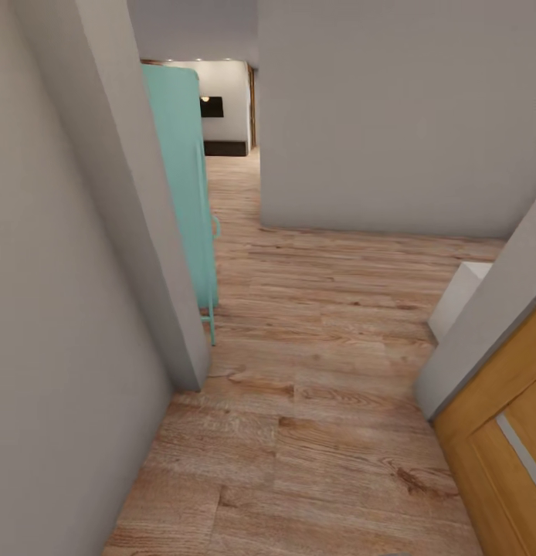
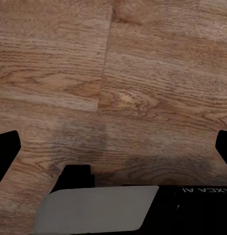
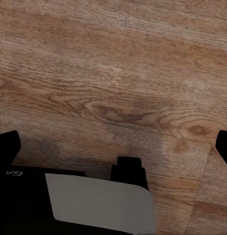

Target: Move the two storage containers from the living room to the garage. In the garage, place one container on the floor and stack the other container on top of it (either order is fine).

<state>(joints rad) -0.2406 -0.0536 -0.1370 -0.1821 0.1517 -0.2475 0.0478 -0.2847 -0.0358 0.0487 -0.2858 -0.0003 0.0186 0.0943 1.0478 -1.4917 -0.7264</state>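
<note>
The two storage containers could not be placed from these views, so where they lay cannot be told. The head view looked down a narrow passage. A pale grey wall (image 1: 59, 309) ran along the left and ended in a corner, and a second grey wall (image 1: 391, 116) stood ahead at the right. A light wood plank floor (image 1: 322, 371) stretched between them and on toward a far room. A teal cabinet (image 1: 183, 170) on thin legs stood just behind the left wall's corner, against that wall. At the lower right a slanting grey wall edge (image 1: 492, 324) met a honey-coloured wooden door (image 1: 492, 440) with a pale strip set in it. A white boxy shape (image 1: 457, 297) showed just beyond that edge. In the far room a dark rectangle (image 1: 212, 106) hung on a white wall under small ceiling lights. In the left wrist view the left gripper (image 2: 113, 152) hung over the planks, its black fingertips (image 2: 5, 152) spread wide with nothing between them. A pale grey panel (image 2: 93, 208) on a black body sat below it. The right gripper (image 3: 113, 147) was likewise spread wide over the wood, its fingertips (image 3: 5, 147) at the picture's edges, holding nothing. A similar grey plate (image 3: 98, 203) lay near it.
</note>
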